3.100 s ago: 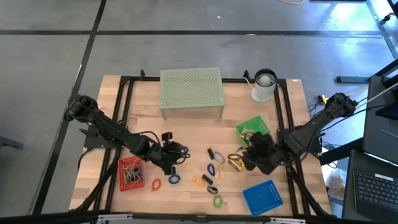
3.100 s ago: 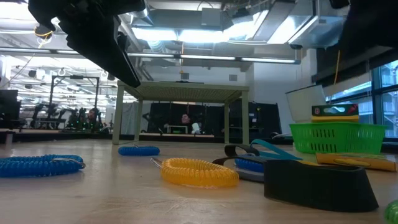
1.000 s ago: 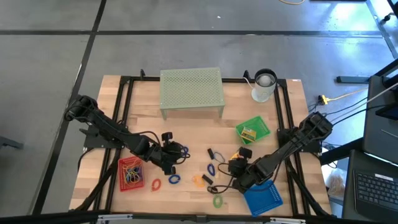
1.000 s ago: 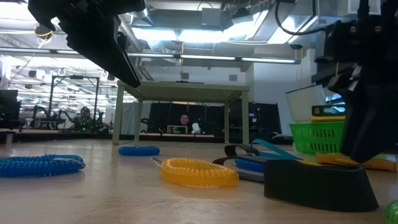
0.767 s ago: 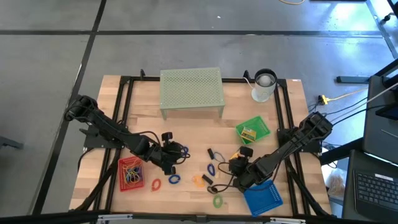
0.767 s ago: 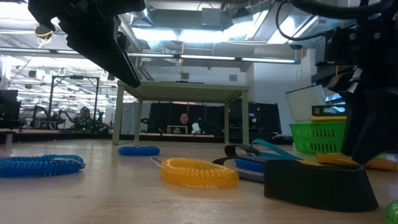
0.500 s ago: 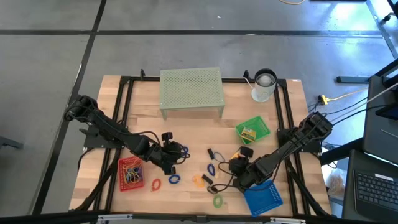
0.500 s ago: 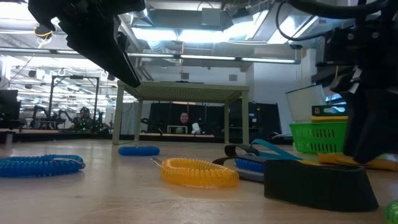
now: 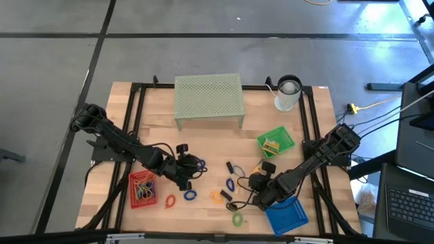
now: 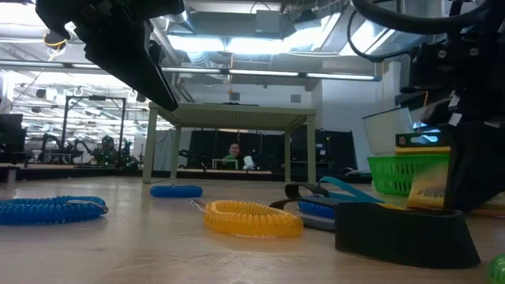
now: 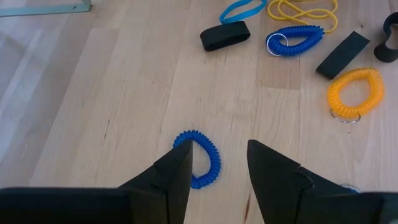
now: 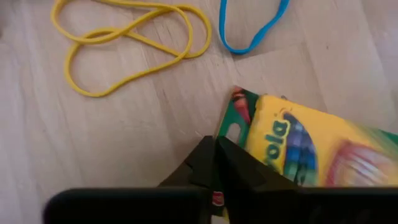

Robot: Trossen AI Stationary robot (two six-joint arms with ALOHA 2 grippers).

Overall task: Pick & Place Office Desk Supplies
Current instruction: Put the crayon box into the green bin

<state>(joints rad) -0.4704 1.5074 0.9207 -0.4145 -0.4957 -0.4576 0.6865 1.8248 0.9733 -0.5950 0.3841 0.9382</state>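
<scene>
You have trays, three: red tray [image 9: 133,181], green tray [image 9: 283,135], blue tray [image 9: 287,217]; mesh riser [image 9: 209,95], one; white cup [image 9: 287,94], one; crayon box, two [image 9: 271,145] [image 12: 311,146]; loose coil rings: blue coil, three [image 9: 197,164] [image 9: 190,195] [image 9: 230,184]; red coil [image 9: 169,201], orange coil [image 9: 215,196], green coil [image 9: 237,219], one each; yellow rubber band [image 12: 130,43], one; blue rubber band [image 12: 252,28], one

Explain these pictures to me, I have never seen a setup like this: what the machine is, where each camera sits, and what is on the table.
These are two dark robot arms at a wooden table. One camera looks straight down, one sits at table height, and one rides on each wrist.

Loose supplies lie about: a yellow coil ring, a blue coil ring, rubber bands, black fabric bands. There are also a red tray, a blue tray, a green basket and a pale green mesh stand.

The right end effector has shut on the edge of a yellow crayon box. The left end effector is open, with the blue coil ring on the table below.
</scene>
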